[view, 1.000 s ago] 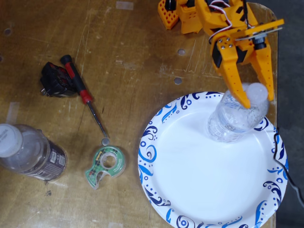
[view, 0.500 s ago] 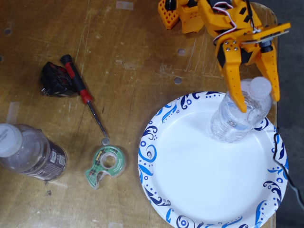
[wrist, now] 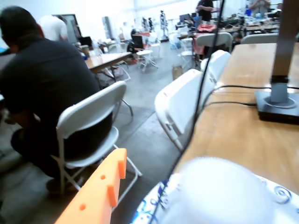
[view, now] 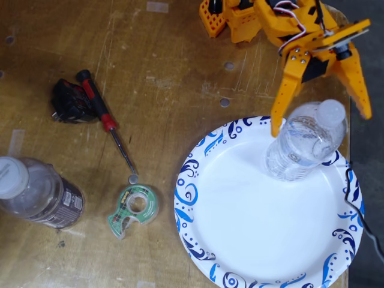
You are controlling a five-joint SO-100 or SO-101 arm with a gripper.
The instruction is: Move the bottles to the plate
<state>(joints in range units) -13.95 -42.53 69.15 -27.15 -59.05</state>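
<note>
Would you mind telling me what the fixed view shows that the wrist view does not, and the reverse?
Only the fixed view shows the dark-labelled bottle, tape dispenser, screwdriver and the open gripper straddling the clear bottle. Only the wrist view shows a seated person, folding chairs and a lamp base. Both show the plate and that bottle's cap.
</note>
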